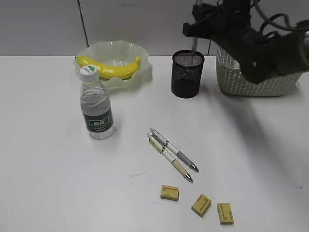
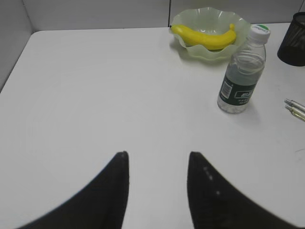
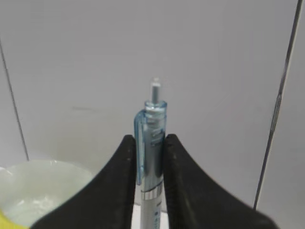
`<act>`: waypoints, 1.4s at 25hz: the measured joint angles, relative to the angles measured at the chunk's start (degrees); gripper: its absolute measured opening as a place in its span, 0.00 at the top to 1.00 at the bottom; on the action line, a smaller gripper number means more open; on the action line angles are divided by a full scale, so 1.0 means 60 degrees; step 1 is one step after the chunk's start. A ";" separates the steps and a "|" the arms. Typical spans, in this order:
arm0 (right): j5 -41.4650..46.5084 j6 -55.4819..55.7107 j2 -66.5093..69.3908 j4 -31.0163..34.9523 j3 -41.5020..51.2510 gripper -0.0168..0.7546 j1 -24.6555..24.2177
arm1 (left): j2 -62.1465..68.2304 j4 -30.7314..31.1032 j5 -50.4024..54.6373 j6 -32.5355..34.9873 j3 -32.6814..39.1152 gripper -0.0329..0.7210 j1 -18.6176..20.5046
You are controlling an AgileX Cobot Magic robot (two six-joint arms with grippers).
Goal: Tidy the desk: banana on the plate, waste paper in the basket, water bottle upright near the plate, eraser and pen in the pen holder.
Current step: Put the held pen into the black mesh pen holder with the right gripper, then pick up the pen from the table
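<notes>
The blue pen [image 3: 152, 157] is standing upright between the right gripper [image 3: 150, 164]'s fingers, which are clamping it at mid-barrel with the clicker end pointing up. In the exterior view that gripper [image 1: 194, 30] is hanging above the mesh pen holder [image 1: 188, 73], and a thin line below it, probably the pen's lower end, is reaching toward the holder's open rim. The holder is standing near the table's back edge, just beside the pale basket [image 1: 251, 79]. Two more pens [image 1: 173, 155] are lying side by side mid-table, with three erasers [image 1: 199, 202] nearer the front edge and open surface around them. The banana [image 1: 109, 67] is lying in the plate [image 1: 140, 75]; the water bottle [image 1: 96, 103] is standing upright just in front. The left gripper [image 2: 158, 179] is hovering over bare table, jaws apart and empty.
</notes>
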 joint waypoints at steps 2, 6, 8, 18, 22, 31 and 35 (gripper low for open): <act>-0.0046 0.0000 0.0591 0.0008 -0.0279 0.79 0.0000 | 0.0000 0.0000 0.0000 0.0000 0.0000 0.58 0.0000; 0.0053 0.0126 0.1326 0.0008 -0.0383 0.76 0.0000 | 0.0000 0.0000 0.0000 0.0000 0.0000 0.63 0.0000; 0.0255 0.0161 0.1338 0.0008 -0.0383 0.68 0.0000 | 0.0000 0.0000 0.0000 0.0000 0.0000 0.64 0.0000; 0.6674 0.0082 -0.2316 -0.0507 0.0029 0.26 0.0000 | 0.0000 0.0000 0.0000 0.0000 0.0000 0.64 0.0000; 1.1357 0.0110 -0.5064 -0.0608 0.0937 0.32 0.0000 | 0.0310 -0.0017 -0.0068 0.0000 -0.0028 0.64 0.0000; 1.6716 0.0241 -1.2636 -0.0467 0.4558 0.43 0.0000 | 0.4680 -0.2378 -0.3357 0.2294 -0.0775 0.64 0.0000; 1.8096 0.0549 -1.5541 -0.0175 0.5366 0.43 0.0000 | 0.7416 -0.3844 -0.3863 0.4121 -0.2028 0.64 -0.0283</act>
